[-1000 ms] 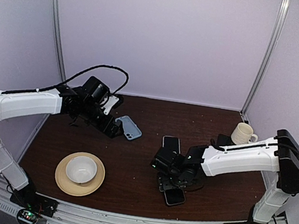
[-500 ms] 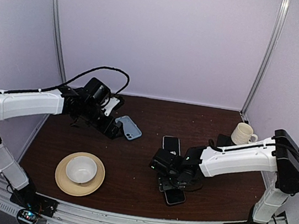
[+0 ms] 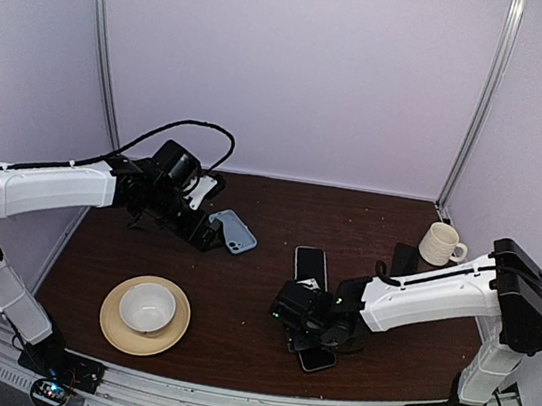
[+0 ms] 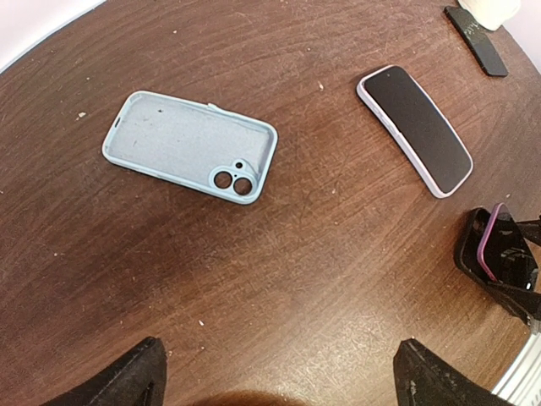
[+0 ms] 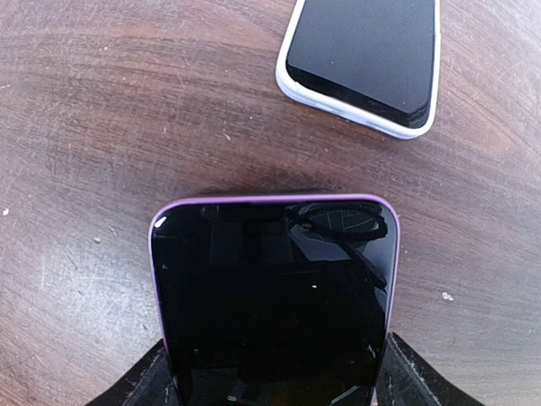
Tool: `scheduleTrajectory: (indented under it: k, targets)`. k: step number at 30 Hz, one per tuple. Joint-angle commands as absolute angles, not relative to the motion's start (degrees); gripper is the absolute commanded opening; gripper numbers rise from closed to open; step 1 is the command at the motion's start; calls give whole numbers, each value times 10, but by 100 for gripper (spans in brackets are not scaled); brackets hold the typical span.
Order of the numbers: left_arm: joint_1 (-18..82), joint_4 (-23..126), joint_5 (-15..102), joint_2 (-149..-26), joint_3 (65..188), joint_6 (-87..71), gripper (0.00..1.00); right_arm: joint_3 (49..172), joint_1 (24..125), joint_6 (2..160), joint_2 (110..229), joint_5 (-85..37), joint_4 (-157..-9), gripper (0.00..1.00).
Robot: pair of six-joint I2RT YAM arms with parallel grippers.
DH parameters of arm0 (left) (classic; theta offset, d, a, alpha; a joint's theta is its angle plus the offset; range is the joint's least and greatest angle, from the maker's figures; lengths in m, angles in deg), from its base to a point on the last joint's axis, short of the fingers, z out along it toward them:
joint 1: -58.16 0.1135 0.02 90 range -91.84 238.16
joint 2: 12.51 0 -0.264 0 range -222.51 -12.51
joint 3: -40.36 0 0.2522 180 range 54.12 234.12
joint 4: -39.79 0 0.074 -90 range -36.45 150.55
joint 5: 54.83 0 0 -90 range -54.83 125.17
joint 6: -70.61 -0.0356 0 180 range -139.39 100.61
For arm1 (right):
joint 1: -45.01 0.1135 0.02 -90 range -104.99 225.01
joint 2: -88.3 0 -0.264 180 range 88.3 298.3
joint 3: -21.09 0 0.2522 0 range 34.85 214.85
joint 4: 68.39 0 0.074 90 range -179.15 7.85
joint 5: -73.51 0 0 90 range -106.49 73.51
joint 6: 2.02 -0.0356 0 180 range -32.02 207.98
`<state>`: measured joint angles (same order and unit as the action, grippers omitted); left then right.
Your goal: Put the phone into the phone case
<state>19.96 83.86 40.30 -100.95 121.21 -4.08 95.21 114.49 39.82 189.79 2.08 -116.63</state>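
The right gripper (image 5: pixel 275 359) has its fingers pressed against the two long sides of the phone (image 5: pixel 275 283), screen up, at the near right of the table (image 4: pixel 279 254). Gripping by the edges leaves the flat back free to go down into a shell, which I take to be the reason. The phone case (image 4: pixel 190 145) lies well apart at the far left, pale-blue inside facing up and camera holes showing, so it is ready to receive. Just left of it the left gripper (image 4: pixel 277 364) hovers with fingers spread wide and nothing between them, placed, I judge, to steady the case. A second, white-rimmed phone (image 4: pixel 414 127) lies flat between the two. The held phone shows a thin lilac edge. Its lower end is cut off in the right wrist view, and from above the gripper covers most of it, so I cannot tell whether it is clear of the wood or resting on it.
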Motion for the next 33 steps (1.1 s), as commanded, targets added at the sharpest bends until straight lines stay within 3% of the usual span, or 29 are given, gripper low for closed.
scheduleTrajectory:
  k: [1,3,10,20,30,33]
  targets:
    - [202,835,402,-1007,1230,-52,98,921,1158,392,1892,0,-1181,10]
    - [202,834,401,-1008,1229,-53,98,914,1158,397,1885,-6,-1179,16]
    - [202,838,398,-1017,1233,-56,97,930,1154,428,1893,-42,-1173,61]
    - [194,855,409,-1025,1245,-93,98,959,1141,463,1863,-67,-1210,97]
    - [95,900,319,-1048,1269,-112,97,961,1117,510,1784,-123,-1260,99]
    - [43,890,340,-1066,1264,-75,92,917,1084,504,1736,-178,-1239,86]
